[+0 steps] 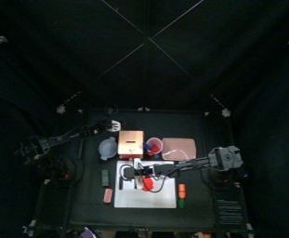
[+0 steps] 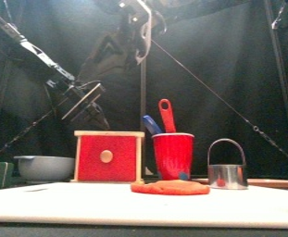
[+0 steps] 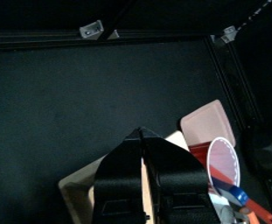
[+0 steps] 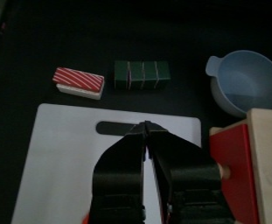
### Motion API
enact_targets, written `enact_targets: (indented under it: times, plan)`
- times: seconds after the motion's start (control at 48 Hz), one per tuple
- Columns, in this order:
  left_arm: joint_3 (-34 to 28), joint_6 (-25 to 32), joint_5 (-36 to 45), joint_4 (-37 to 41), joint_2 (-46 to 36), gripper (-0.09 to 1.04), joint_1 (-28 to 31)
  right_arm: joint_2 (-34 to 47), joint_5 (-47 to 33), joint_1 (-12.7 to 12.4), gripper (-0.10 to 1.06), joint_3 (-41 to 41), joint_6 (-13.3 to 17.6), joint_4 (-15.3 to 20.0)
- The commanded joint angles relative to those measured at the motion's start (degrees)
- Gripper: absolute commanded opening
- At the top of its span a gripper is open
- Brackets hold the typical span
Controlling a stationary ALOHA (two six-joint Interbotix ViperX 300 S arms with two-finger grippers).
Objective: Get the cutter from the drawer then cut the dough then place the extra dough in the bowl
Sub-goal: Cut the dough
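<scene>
Black table in the curtained booth, white board (image 2: 59,199) up front.

**Task state**
- The cutter (image 2: 228,165) is out of the drawer. It stands upright on the board just beside the dough (image 2: 171,187), not on it.
- The dough looks like one whole flat disc, with no cut ring that I can see.
- My read: step one is done. Cutting, and moving the scrap to the bowl (image 2: 43,167), are left.
- The bowl looks empty in the right wrist view.
- The wooden box (image 2: 109,155) has its red drawer front flush, so it is closed.
- The red cup (image 2: 173,153) with the knives stands behind the dough, between the box and the cutter.

**Grippers**
- Right gripper (image 4: 144,129): jaws pinched together with nothing between them, over the board.
- Left gripper (image 3: 144,133): also closed on nothing. It hangs above the box, well apart from the cutter.

**Hard to make out**
- The top view is too small to separate the cutter, dough and cup under the right arm.
- The right wrist view shows only a sliver of the dough and no cutter. I judge its own jaws block that part of the board.
- Whether the cutter's rim touches the dough: cannot tell.
- The sushi roll (image 4: 142,74) and a red striped toy (image 4: 80,80) lie off the board, past its edge.
- The pink tray (image 3: 208,122) sits beside the box.
</scene>
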Motion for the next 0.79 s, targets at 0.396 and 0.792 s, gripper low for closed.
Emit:
enact_targets:
  times: [0.396, 0.792]
  plan:
    - [10.2, 0.2, -5.8, 17.9, -18.5, 0.29, -13.4, -17.0, -6.3, 0.5, 0.41, 18.5, 0.2, 10.1]
    - [18.8, 0.1, -28.0, 25.3, -18.7, 0.3, -25.8, -30.2, -2.5, 0.3, 0.73, 35.6, 0.3, 15.5]
